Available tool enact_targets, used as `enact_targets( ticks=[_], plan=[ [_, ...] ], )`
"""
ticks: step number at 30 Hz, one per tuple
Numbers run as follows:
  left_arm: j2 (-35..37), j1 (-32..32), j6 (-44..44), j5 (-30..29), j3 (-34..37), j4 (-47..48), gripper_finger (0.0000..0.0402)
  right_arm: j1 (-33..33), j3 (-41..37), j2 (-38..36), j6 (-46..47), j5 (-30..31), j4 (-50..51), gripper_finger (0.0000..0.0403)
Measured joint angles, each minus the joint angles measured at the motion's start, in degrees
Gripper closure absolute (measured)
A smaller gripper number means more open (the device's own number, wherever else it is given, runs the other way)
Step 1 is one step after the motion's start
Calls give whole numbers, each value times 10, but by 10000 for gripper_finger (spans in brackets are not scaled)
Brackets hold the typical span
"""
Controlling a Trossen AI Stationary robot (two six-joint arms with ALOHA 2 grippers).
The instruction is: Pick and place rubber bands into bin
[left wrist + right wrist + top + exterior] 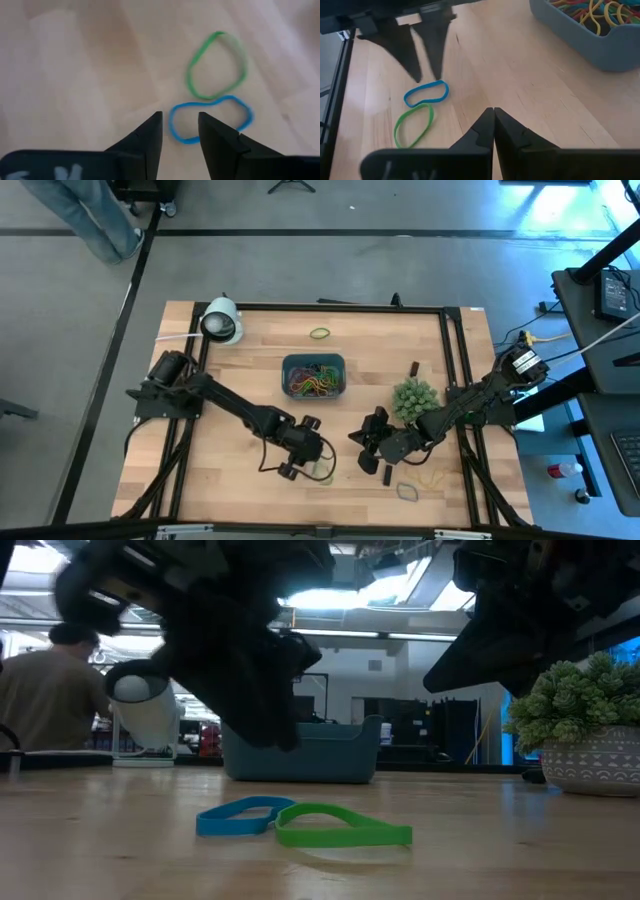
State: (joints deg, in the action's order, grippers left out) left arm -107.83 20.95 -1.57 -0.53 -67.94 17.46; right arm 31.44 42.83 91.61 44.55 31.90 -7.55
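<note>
**Rubber bands: two loose loops on the table under the left gripper, many already in the bin**

A blue rubber band (pixel 210 119) and a green rubber band (pixel 216 65) lie flat on the wooden table (pixel 240 380), touching end to end, in the near part of the table between the two arms. In the low view the blue loop (pixel 240 817) sits left of the green one (pixel 342 827).

The left gripper (pixel 180 131) hangs just above the blue band, its fingers a narrow gap apart and empty; one edge of the blue loop shows through that gap. From the right wrist view the same pair of dark fingers (pixel 427 50) points down at the blue loop (pixel 426 93), with the green loop (pixel 413 125) beside it.

The right gripper (pixel 493 125) is close by over bare wood, its fingers pressed together with nothing between them.

The bin (pixel 313 376) stands farther back, near the middle of the table, holding a tangle of coloured bands (pixel 592 12). More loose bands lie apart: a green one (pixel 320 333) beyond the bin, and a yellow one (pixel 434 477) and a grey one (pixel 408 492) near the front edge by the right arm.

A spiky green plant (pixel 415 397) in a pot stands beside the right arm, and a white dome-shaped object (pixel 221 321) sits at the far left corner. A person (pixel 45 700) is standing beyond the table.
</note>
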Motion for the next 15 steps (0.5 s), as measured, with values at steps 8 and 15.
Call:
enact_targets(
  ticks=[8,15],
  plan=[
    [-39,-1,4,0,0,-6,281,0,0,0,0,0,0,395],
    [-59,-2,8,22,-1,-28,295,0,0,0,0,0,-5,388]
  ],
)
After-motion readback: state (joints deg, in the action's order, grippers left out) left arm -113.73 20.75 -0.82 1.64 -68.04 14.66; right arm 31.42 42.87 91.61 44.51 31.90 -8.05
